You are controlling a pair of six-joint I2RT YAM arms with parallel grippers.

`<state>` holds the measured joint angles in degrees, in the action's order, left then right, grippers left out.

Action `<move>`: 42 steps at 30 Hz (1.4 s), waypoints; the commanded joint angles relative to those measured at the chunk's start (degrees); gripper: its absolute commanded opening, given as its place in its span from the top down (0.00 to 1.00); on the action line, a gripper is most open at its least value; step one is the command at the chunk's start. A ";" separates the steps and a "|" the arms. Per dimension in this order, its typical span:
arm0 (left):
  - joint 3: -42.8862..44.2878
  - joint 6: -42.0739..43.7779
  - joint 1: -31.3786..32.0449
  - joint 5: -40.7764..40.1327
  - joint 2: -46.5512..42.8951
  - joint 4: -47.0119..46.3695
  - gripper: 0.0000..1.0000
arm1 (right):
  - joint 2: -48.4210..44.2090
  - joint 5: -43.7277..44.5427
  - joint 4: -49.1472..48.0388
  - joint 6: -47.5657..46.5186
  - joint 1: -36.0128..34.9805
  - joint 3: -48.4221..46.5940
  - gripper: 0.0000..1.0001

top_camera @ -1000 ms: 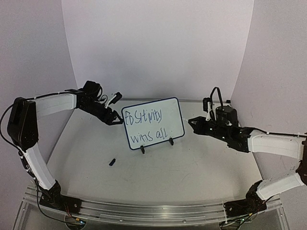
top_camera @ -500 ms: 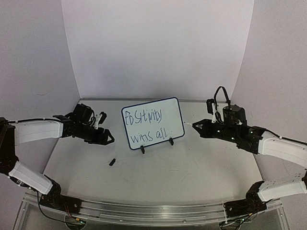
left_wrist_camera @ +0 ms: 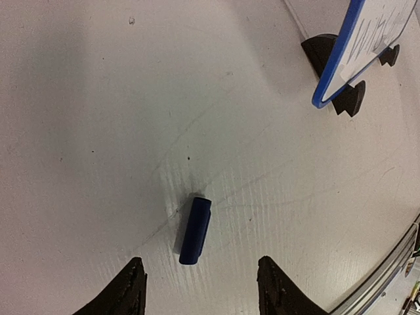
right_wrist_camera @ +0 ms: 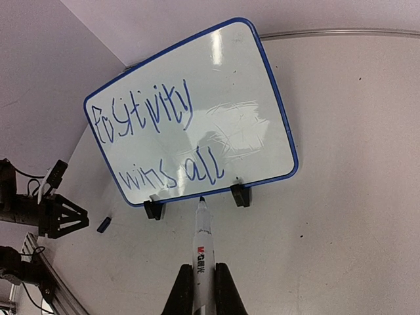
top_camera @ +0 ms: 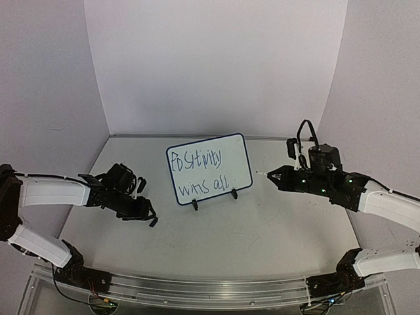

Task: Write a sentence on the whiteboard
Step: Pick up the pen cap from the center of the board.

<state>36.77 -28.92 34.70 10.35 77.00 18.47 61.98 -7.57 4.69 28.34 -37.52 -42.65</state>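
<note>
The whiteboard (top_camera: 233, 161) (right_wrist_camera: 236, 85) stands tilted on two black clip feet at the middle of the table. The sentence (top_camera: 197, 172) (right_wrist_camera: 147, 121) on it reads "Positivity wins all" in two blue lines. My right gripper (top_camera: 277, 176) (right_wrist_camera: 203, 266) is shut on a white marker (right_wrist_camera: 203, 243). The marker's bare tip points at the board's lower edge, a little short of it. My left gripper (top_camera: 149, 213) (left_wrist_camera: 201, 262) hangs open low over the table. A small dark-blue marker cap (left_wrist_camera: 195, 230) (top_camera: 154, 222) lies between and just ahead of its fingertips, untouched.
The board's blue frame corner (left_wrist_camera: 335, 72) and both black feet (left_wrist_camera: 320, 51) show at the upper right of the left wrist view. White walls close in the table at the back and sides. A metal rail (top_camera: 197, 289) runs along the near edge.
My left arm swung down and back from the board's left edge to the cap on the table. My right gripper drew slightly right with the marker, away from the board.
</note>
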 commanded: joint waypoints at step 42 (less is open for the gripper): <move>7.81 2.47 9.63 -11.69 13.35 4.61 0.81 | -2.32 0.67 0.23 2.92 0.34 1.43 1.00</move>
<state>42.13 -26.94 43.86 -0.25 88.89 22.54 60.36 -7.56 5.30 31.12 -37.52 -41.58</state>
